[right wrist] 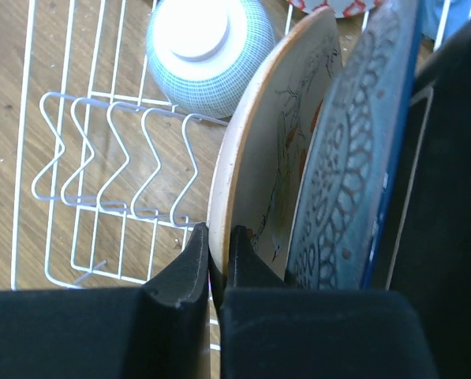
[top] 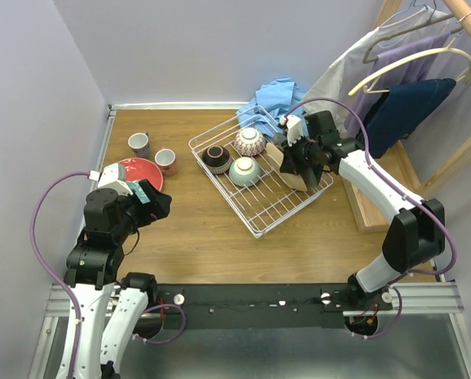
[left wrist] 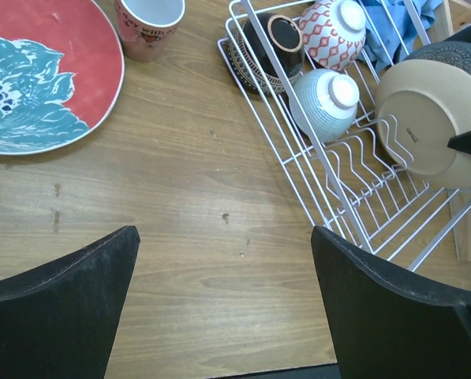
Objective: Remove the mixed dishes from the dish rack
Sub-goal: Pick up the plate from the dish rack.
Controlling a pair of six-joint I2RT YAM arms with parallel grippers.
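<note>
Pale lilac walls (top: 219,47) close in a wooden table (top: 203,229), with a wooden clothes rack (top: 456,31) of hung garments along its right side and a crumpled blue cloth (top: 271,99) at the far edge. The dish rack (top: 223,190), a white wire basket, sits at an angle on the far right half of the table, just in front of the cloth.

Three plates stand on edge at the rack's right end: a tan plate (right wrist: 274,158) and, right behind it, a dark patterned plate (right wrist: 353,150) and a black one. The right gripper (right wrist: 219,245) reaches into the rack and has its fingers pinched on the tan plate's rim, one on each face.

A red plate (left wrist: 38,71) with a teal flower lies flat on the table at the left, well apart from the rack. The left gripper (left wrist: 225,237) hovers above bare wood beside it, fingers spread wide, holding nothing.

Three bowls sit in the rack's left end: a pale green bowl (left wrist: 326,99) upside down, a red-and-white bowl (left wrist: 334,31) upside down, and a dark brown bowl (left wrist: 271,43).

Two small cups stand upright beyond the red plate, a far cup (top: 139,144) and a near cup (top: 166,161).
</note>
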